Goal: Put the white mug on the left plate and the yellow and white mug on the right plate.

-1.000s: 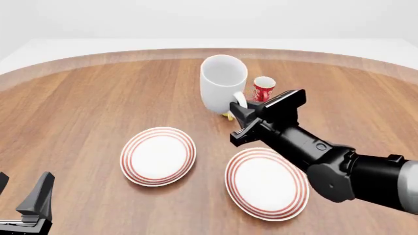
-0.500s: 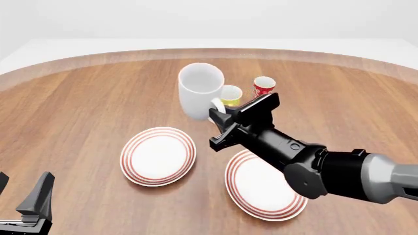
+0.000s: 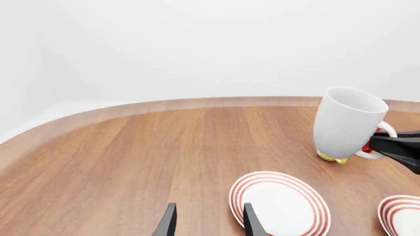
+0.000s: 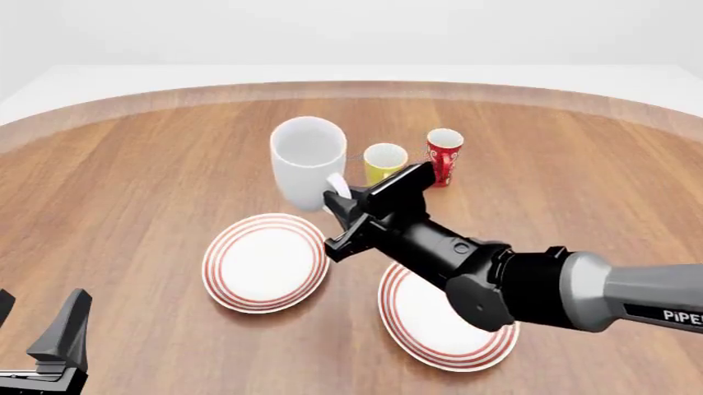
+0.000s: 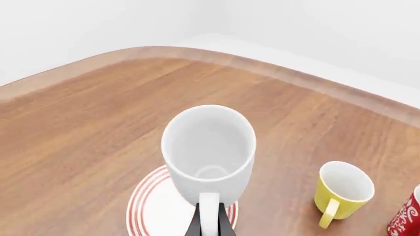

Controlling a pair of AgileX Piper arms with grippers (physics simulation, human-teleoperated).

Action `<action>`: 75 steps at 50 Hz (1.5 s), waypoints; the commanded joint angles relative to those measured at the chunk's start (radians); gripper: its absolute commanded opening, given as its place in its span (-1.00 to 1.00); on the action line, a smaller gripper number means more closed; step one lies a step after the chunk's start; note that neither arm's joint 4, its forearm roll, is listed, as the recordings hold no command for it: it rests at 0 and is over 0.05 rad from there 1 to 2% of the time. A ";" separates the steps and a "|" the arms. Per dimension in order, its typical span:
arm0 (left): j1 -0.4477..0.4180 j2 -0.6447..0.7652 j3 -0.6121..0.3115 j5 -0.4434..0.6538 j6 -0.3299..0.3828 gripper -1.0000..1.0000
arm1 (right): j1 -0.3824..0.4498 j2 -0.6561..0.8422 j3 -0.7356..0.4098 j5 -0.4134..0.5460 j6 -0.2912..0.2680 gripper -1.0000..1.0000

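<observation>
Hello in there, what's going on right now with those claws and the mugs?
Right pincer shut on white mug handle, mug lifted over left plate. Left pincer open, idle. Yellow and white mug waiting beside red cup. Nothing blocking.

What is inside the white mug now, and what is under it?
The white mug looks empty: only its white inner wall and bottom show. In the right wrist view the left plate shows below it, but the mug itself covers its underside, so contact cannot be judged.
</observation>
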 commanded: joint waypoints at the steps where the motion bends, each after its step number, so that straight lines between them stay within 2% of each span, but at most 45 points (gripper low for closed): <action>1: 0.000 0.000 0.000 0.000 0.000 1.00 | 0.019 0.037 -0.029 -0.008 0.015 -1.00; 75: 0.000 0.000 0.000 0.000 0.000 1.00 | 0.093 0.245 -0.135 -0.025 0.065 -1.00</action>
